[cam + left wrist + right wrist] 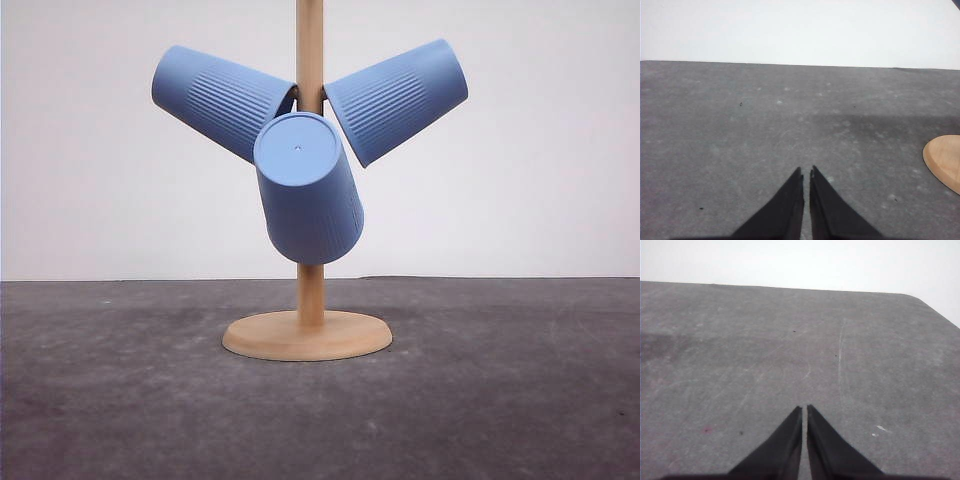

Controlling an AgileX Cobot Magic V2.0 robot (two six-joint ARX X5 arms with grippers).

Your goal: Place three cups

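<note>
Between your left gripper's [806, 172] black fingers only a hairline gap showed, so it was closed with nothing in it. It sat low over the grey table [740, 150], and the edge of the rack's base [945, 160] lay near it, off to one side and apart from the fingertips.

Your right gripper [804, 409] was the same: fingers pinched almost together, holding nothing, over bare grey table that bore a few pale scratches.

Out in front, seen from the front camera, you had the wooden rack [309, 300] standing upright on its round base in the middle of the table, before a white wall [540, 200].

All three cups hung on the rack's post, none of them on the table. The left cup [220, 100] sloped up and away to the left, its mouth against the post. The right cup [400, 98] mirrored it, sloping up to the right. The middle cup [305, 190] hung in front of the post, its flat bottom tipped up toward the camera and its mouth pointing down and back. It overlapped the lower edge of the left cup.
</note>
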